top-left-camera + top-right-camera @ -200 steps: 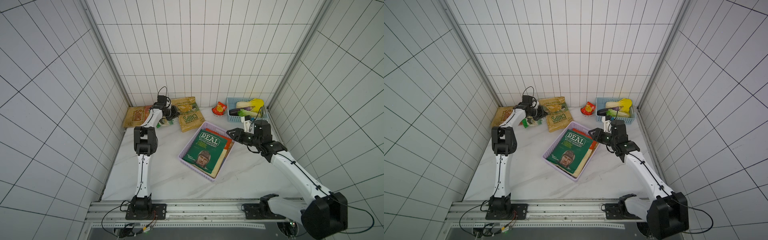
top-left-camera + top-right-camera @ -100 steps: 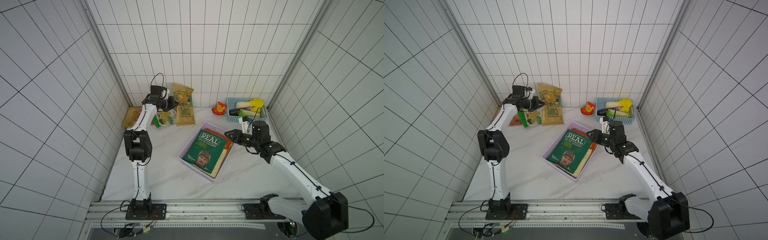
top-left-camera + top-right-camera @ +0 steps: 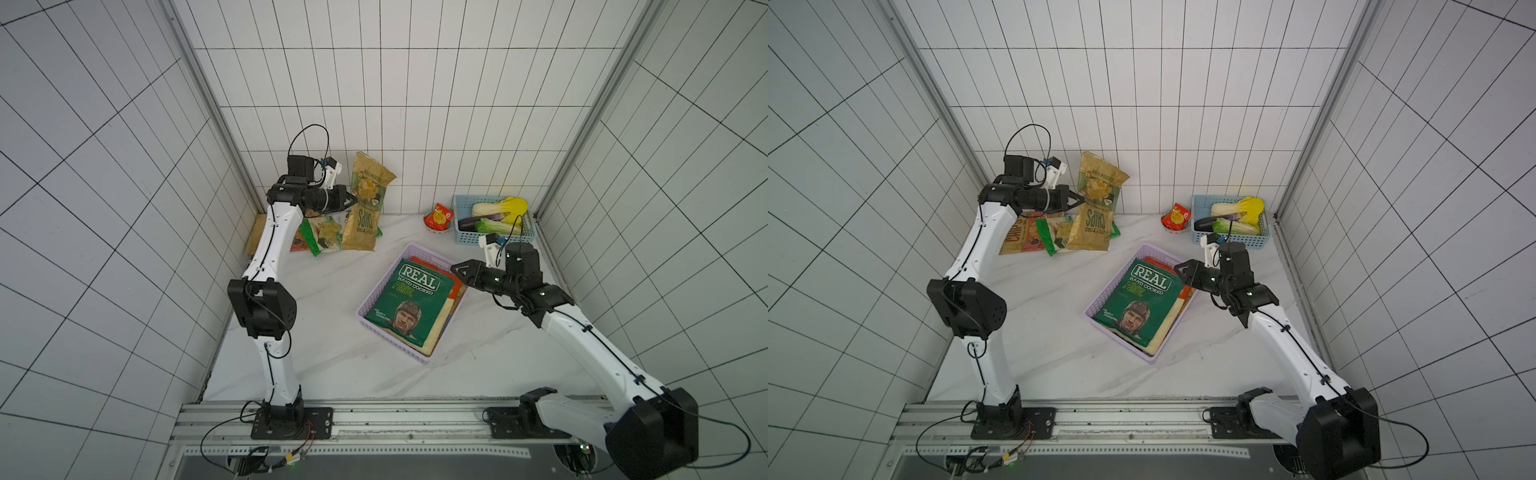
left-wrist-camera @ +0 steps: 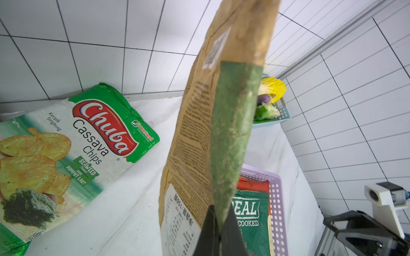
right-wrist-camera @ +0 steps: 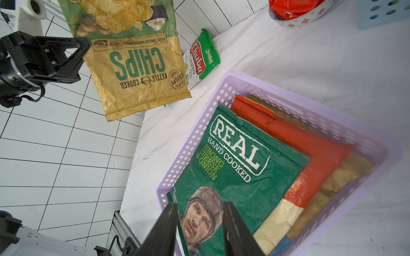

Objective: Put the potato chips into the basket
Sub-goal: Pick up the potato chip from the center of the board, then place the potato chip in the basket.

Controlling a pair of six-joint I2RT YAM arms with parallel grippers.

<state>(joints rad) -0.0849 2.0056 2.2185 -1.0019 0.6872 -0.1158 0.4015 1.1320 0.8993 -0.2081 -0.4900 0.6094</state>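
The left gripper (image 3: 352, 202), jaws pinched on the edge of a tan crinkled "CHIPS" bag (image 3: 367, 216), holds it aloft near the back wall. The right gripper (image 3: 456, 270) hovers, jaws apart and empty, above the shallow lilac perforated plastic basket (image 3: 390, 341). Next, likely: carry the bag across and release it inside.

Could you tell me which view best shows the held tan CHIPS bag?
Right wrist view: the tan CHIPS bag faces it, print readable. The left wrist view sees its back edge-on; both top views show it small.
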